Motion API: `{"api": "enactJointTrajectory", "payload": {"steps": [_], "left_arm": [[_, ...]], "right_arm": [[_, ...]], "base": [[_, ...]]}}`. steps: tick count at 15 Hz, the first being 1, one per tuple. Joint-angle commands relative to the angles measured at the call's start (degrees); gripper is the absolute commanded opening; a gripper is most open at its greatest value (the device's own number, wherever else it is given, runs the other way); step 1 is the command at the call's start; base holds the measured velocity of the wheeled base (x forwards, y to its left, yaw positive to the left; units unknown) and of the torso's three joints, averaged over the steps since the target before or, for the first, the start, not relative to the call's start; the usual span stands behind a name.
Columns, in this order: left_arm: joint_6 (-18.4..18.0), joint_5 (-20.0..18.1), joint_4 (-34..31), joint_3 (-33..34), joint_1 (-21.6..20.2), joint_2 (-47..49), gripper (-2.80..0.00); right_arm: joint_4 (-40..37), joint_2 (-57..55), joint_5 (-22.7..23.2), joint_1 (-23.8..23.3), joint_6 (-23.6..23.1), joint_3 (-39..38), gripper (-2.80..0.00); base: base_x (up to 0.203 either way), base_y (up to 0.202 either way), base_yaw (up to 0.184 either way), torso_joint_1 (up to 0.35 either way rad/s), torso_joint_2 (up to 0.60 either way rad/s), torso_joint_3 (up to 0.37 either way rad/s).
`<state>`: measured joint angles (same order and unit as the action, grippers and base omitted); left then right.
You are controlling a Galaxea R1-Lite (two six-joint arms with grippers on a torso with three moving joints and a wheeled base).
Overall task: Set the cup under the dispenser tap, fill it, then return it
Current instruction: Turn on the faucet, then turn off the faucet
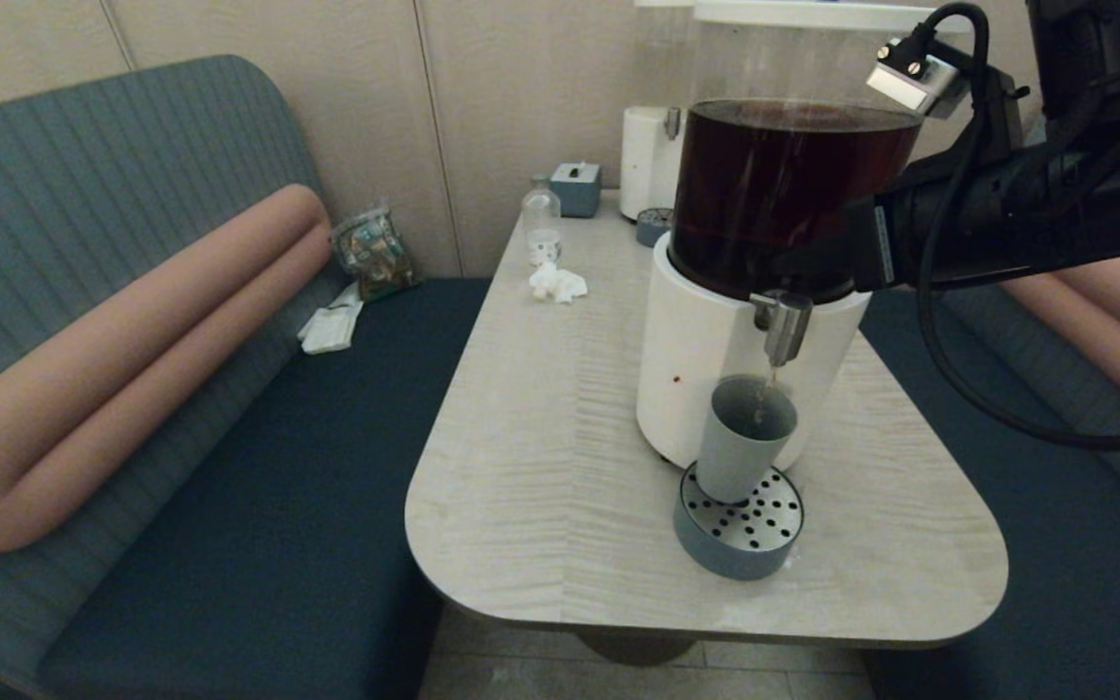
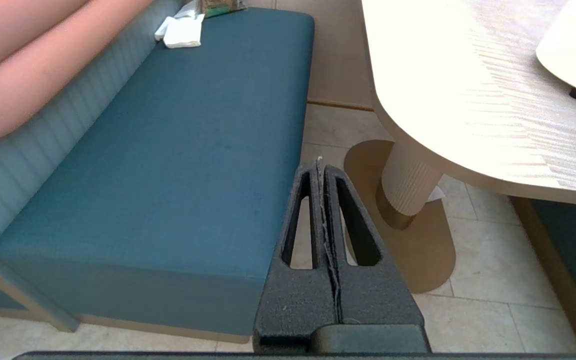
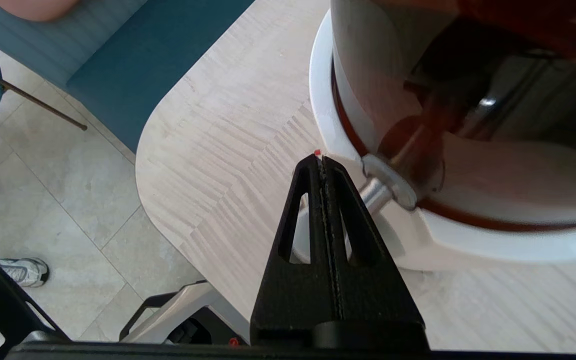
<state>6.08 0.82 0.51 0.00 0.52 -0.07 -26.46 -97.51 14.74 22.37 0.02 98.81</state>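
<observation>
Head view: the cup (image 1: 744, 437) stands upright on the perforated steel top of the round blue-grey drip tray (image 1: 716, 544), directly below the dispenser tap (image 1: 783, 326). A thin thread of liquid appears to run from the spout down into the cup's mouth; the fill level inside cannot be read. The tray touches the foot of the large dispenser (image 1: 706, 360), whose clear tank holds dark brown liquid to well above half. Both sit near the front right of the bench (image 1: 541, 467).

Right arm: enters from the upper right of the head view and reaches across in front of the tank, just above the tap. From here the right claw itself is hidden against the tank.

Right wrist view supplies what the head view lacks: right claw (image 3: 321, 159) clenched, both fingers pressed flat together, grasping nothing. Its tips lie just beside the tap's steel stem (image 3: 385, 187) at the white rim of the base; whether they touch it cannot be told. Part of the cup shows behind the fingers; the tray is not visible in this view.

Left wrist view: left claw (image 2: 319, 165) also clenched and empty, parked low beside the bench, over the tiled floor between the blue seat (image 2: 183, 150) and the bench's pedestal (image 2: 410, 187). The left arm is out of the head view.

Only the head view shows the far end of the bench: a small clear bottle (image 1: 542, 226), a crumpled white tissue (image 1: 557, 283), a blue-grey tissue box (image 1: 577, 187), and a smaller white dispenser (image 1: 647, 160).
</observation>
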Motion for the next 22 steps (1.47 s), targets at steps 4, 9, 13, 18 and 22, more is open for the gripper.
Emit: {"api": "enactJointTrajectory", "payload": {"steps": [4,9,13,18,22], "left_arm": [[0.07,0.06,0.02,0.0,0.0,0.07,-2.8],[0.07,0.06,0.02,0.0,0.0,0.07,-2.8],[0.07,0.06,0.02,0.0,0.0,0.07,-2.8],[0.07,0.06,0.02,0.0,0.0,0.07,-2.8],[0.07,0.01,0.02,0.0,0.0,0.07,-2.8]], "right_arm": [[-0.42,4.15,-0.06,0.18,-1.65,-2.45,-2.8],[-0.52,8.83,-1.84,1.43,-6.53,-7.58,-2.8],[-0.46,12.51,-6.32,3.07,-13.73,-13.51,-2.8],[-0.43,12.88,-7.53,6.89,-14.53,-12.25,-2.8],[-0.38,8.47,-8.21,7.76,-8.77,-7.67,-2.8]], "base": [[0.0,0.0,0.0,0.0,0.0,0.0],[0.0,0.0,0.0,0.0,0.0,0.0],[0.0,0.0,0.0,0.0,0.0,0.0],[0.0,0.0,0.0,0.0,0.0,0.0],[0.0,0.0,0.0,0.0,0.0,0.0]]}}
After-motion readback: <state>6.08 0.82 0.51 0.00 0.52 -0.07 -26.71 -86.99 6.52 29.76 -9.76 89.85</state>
